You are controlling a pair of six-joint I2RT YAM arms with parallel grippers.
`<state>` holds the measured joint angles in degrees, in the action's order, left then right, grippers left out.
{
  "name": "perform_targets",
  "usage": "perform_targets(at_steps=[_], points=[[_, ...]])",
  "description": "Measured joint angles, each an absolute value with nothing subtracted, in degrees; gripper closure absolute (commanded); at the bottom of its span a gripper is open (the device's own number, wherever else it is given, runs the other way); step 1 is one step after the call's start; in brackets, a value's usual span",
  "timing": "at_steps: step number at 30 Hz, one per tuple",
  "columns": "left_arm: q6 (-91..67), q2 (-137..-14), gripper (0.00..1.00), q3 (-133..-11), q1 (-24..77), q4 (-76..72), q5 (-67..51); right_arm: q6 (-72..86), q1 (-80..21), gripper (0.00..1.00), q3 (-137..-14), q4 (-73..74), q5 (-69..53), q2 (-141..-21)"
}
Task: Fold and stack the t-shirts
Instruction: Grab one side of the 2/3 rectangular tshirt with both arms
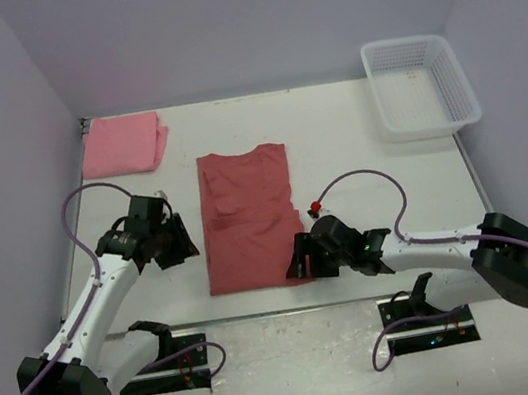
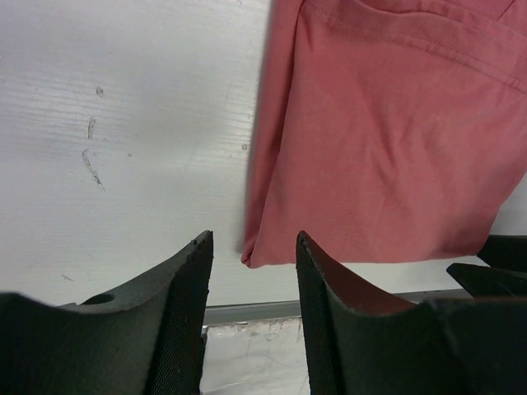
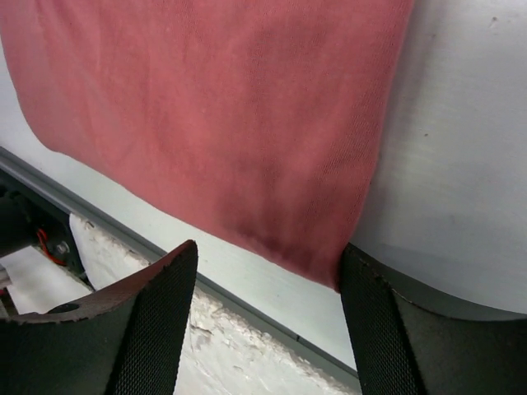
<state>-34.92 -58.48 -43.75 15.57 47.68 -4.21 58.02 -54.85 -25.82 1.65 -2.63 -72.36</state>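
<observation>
A brick-red t-shirt [image 1: 247, 216] lies folded lengthwise into a long strip in the middle of the table. A lighter pink t-shirt [image 1: 121, 144] lies folded at the far left corner. My left gripper [image 1: 179, 244] is open and empty, just left of the red shirt's near half; the shirt's near left corner [image 2: 257, 255] shows between its fingers. My right gripper [image 1: 300, 257] is open and empty at the shirt's near right corner, whose hem [image 3: 321, 263] lies between its fingers.
A white plastic lattice basket [image 1: 420, 85] stands at the far right corner. The table's metal front edge [image 3: 247, 309] runs just below the red shirt's hem. Walls close in the left, back and right sides.
</observation>
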Motion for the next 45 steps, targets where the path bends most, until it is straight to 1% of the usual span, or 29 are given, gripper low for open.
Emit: perform_targets(at_steps=[3, 4, 6, 7, 8, 9, 10, 11, 13, 14, 22, 33, 35, 37, 45], points=[[-35.0, -58.5, 0.53, -43.7, 15.6, 48.5, -4.2, 59.9, -55.5, 0.35, -25.5, -0.8, -2.8, -73.5], [-35.0, -58.5, 0.54, -43.7, 15.6, 48.8, -4.1, 60.5, -55.7, 0.4, -25.3, -1.9, -2.9, -73.9], [-35.0, -58.5, 0.54, -43.7, 15.6, 49.3, -4.0, 61.6, -55.9, 0.46, -24.7, -3.7, -3.2, -74.8], [-35.0, -58.5, 0.53, -43.6, 15.6, 49.5, -4.0, 62.1, -55.9, 0.56, -24.4, -4.6, -3.5, -75.2], [-35.0, -58.5, 0.53, -43.5, 15.6, 49.5, -4.0, 62.3, -55.9, 0.6, -24.3, -5.3, -3.7, -75.7], [-35.0, -58.5, 0.53, -43.4, 15.6, 49.7, -4.0, 63.3, -56.0, 0.69, -23.9, -6.3, -3.9, -76.3], [-35.0, -58.5, 0.53, -43.2, 15.6, 50.0, -4.0, 63.5, -56.0, 0.69, -23.7, -6.7, -4.1, -76.7], [-35.1, -58.5, 0.53, -43.1, 15.6, 50.3, -4.0, 63.9, -56.1, 0.82, -23.6, -6.9, -3.9, -77.0], [-35.1, -58.3, 0.53, -42.8, 15.6, 50.6, -4.0, 64.3, -56.1, 0.95, -23.1, -7.0, -3.8, -77.3], [-35.2, -58.3, 0.53, -42.5, 15.6, 50.8, -4.0, 64.6, -56.1, 1.0, -23.0, -6.9, -3.7, -77.4], [-34.9, -57.7, 0.51, -41.4, 15.6, 53.2, -3.4, 64.9, -56.2, 1.0, -23.4, -6.3, -3.6, -77.8], [-34.8, -57.7, 0.5, -38.2, 15.6, 53.7, -10.3, 64.5, -56.2, 1.0, -25.4, -4.5, -3.8, -79.1], [-34.9, -57.7, 0.48, -37.0, 15.6, 53.7, -12.2, 64.5, -56.2, 1.0, -25.4, -4.5, -3.8, -79.1], [-34.9, -57.6, 0.41, -36.5, 15.6, 53.6, -13.8, 64.5, -56.2, 1.0, -25.4, -4.5, -3.8, -79.1], [-34.9, -58.8, 0.43, -33.8, 15.6, 50.9, -18.6, 64.4, -56.2, 1.0, -25.2, -3.5, -3.5, -78.2]])
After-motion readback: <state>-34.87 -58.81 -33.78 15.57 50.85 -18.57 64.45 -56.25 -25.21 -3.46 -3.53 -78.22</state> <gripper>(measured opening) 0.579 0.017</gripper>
